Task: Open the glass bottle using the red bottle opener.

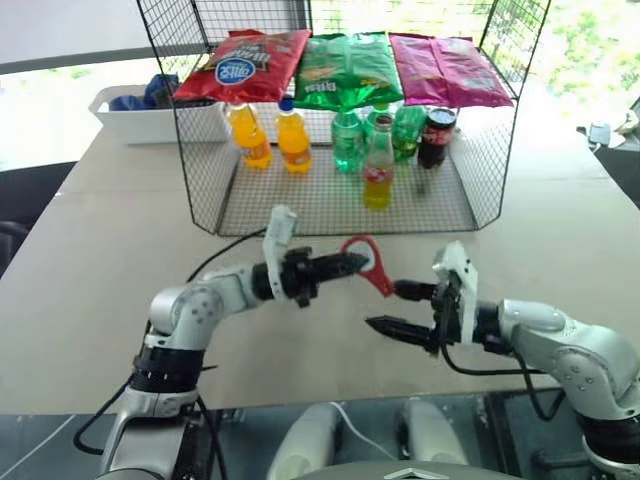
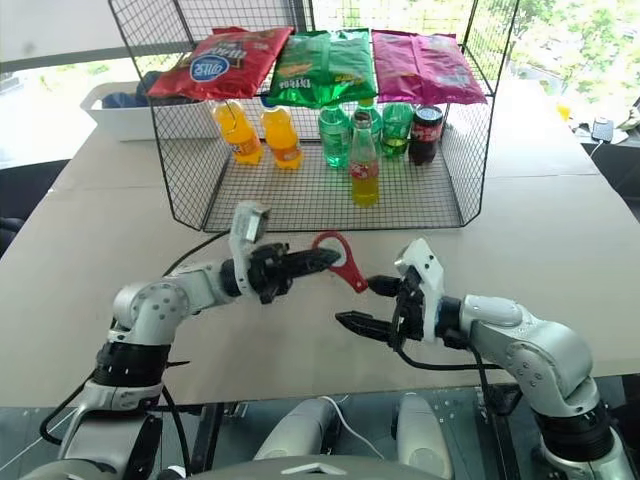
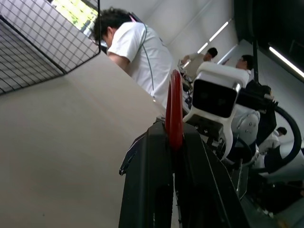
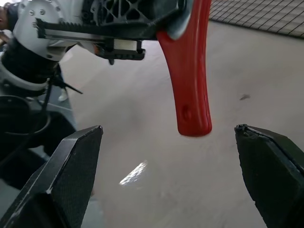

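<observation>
you've got one glass bottle (image 1: 378,166) standing upright at the front of the wire cage (image 1: 200,180), with two orange bottles (image 1: 270,135), three green bottles (image 1: 349,138) and one cola bottle (image 1: 436,135) behind it, and three snack bags (image 1: 345,66) lying on top. white bin (image 1: 150,120) sits left of the cage on the table (image 1: 90,260). one red bottle opener (image 1: 368,262) is clamped in the left gripper (image 1: 345,265), held above the table, handle slanting down to the right. right gripper (image 1: 395,308) faces it, fingers wide apart, handle end between them, not touching. the cage's front is open toward you.
</observation>
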### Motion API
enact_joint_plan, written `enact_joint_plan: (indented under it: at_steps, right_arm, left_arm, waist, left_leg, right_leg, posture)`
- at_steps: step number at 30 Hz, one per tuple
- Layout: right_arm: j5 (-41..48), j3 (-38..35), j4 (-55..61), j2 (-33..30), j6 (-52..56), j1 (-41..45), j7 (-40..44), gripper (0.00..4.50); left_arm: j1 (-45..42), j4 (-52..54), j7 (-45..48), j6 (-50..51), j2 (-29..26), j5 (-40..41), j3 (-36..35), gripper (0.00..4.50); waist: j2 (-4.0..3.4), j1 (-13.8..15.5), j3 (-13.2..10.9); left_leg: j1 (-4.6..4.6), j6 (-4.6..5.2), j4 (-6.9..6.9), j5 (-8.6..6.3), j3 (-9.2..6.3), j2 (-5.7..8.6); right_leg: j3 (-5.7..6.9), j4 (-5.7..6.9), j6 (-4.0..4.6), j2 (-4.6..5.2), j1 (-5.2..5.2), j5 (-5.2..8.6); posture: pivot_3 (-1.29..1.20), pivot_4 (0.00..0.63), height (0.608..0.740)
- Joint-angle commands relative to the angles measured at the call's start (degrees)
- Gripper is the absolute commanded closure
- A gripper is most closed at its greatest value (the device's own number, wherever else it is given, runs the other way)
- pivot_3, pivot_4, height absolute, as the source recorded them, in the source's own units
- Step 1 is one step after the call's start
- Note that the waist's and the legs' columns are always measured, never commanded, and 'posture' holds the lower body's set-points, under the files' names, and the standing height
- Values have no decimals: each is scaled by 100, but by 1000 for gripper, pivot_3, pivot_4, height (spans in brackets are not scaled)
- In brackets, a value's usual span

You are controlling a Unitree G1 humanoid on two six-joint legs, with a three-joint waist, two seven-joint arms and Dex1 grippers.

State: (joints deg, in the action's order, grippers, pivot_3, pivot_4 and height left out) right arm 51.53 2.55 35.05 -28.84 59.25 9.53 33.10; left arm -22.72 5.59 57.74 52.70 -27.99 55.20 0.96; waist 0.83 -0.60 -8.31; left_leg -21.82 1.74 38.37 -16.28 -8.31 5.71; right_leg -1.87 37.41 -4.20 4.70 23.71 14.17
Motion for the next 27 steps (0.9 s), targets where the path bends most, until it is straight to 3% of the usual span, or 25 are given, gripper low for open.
enact_joint_plan:
  at_steps: [1, 4, 7, 11, 14, 15, 20, 22, 23, 25, 27]
  right_arm:
    - [509, -284, 182, 131, 159, 156, -302, 0]
    - [837, -318, 199, 172, 313, 173, -459, 0]
    - [1053, -315, 237, 154, 380, 171, -594, 835]
    - [1317, -297, 263, 125, 427, 170, -758, 2611]
    - [1449, -268, 318, -5, 505, 119, -763, 4185]
    - [1493, -259, 331, -48, 517, 106, -761, 4470]
    - [1633, -219, 315, -165, 496, 88, -845, 4470]
    - [1656, -235, 263, -163, 466, 87, -914, 4470]
    - [1636, -236, 220, -165, 452, 86, -952, 4500]
    - [1549, -233, 155, -151, 387, 44, -1039, 4500]
    - [1165, -319, -35, 7, 121, -57, -1333, 4500]
  left_arm:
    - [-209, 89, 283, 34, -9, -17, 107, 4416]
    - [-279, 10, 337, 9, 75, -111, 180, 4416]
    - [-303, -14, 368, 6, 135, -175, 203, 4500]
    - [-294, -18, 407, 20, 201, -214, 203, 4500]
    - [-259, -8, 415, 40, 232, -189, 140, 4500]
    - [-246, 0, 423, 58, 238, -177, 124, 4500]
    - [-283, -107, 180, -50, 497, -71, -166, 4500]
    - [-360, -247, -104, -521, 698, -459, -243, 4500]
    - [-398, -324, -155, -613, 748, -548, -260, 3793]
    - [-418, -413, -219, -716, 819, -620, -314, 2998]
    - [-413, -488, -258, -789, 863, -628, -407, 1901]
  waist:
    - [0, 0, 0]
    - [0, -2, 0]
    - [0, -3, 0]
    - [0, 1, 0]
    - [0, 0, 0]
    - [1, -3, 0]
    - [1, 0, 0]
    - [1, 5, 0]
    - [1, 16, 0]
    - [6, 23, -1]
    - [5, -1, 0]
  left_leg:
    - [0, 0, 0, 0, 0, 0]
    - [0, 0, 0, 0, 0, 1]
    - [-1, 1, -2, 0, 0, 1]
    - [-2, 0, -2, 0, 0, 1]
    - [-2, 1, -1, 0, 0, 2]
    - [-2, 1, -1, 0, 1, 2]
    - [-2, 1, -2, 0, 0, 1]
    - [-2, 1, -1, 0, 0, 1]
    - [-2, 1, -2, 0, 0, 1]
    - [-3, 1, -1, 0, -1, 2]
    - [0, 1, -4, 0, 3, 1]
  right_leg:
    - [0, 0, 0, 2, 0, 0]
    - [1, 0, 0, 21, 0, 0]
    - [1, -2, 0, 22, 1, 0]
    - [2, -2, 0, 22, 1, 0]
    - [2, -3, 0, 22, 1, 0]
    - [2, -3, 0, 22, 1, 0]
    - [3, -4, -1, 23, 0, 0]
    - [3, -5, -1, 23, 0, 0]
    - [3, -5, -1, 24, 0, 0]
    - [5, -5, -1, 24, 0, 0]
    - [1, -4, -1, 24, 1, 0]
  posture:
    - [0, 150, 740]
    - [0, 150, 740]
    - [0, 150, 740]
    - [0, 150, 740]
    - [0, 150, 740]
    - [0, 150, 740]
    - [0, 150, 740]
    - [0, 150, 740]
    - [0, 150, 740]
    - [0, 150, 740]
    - [0, 150, 740]
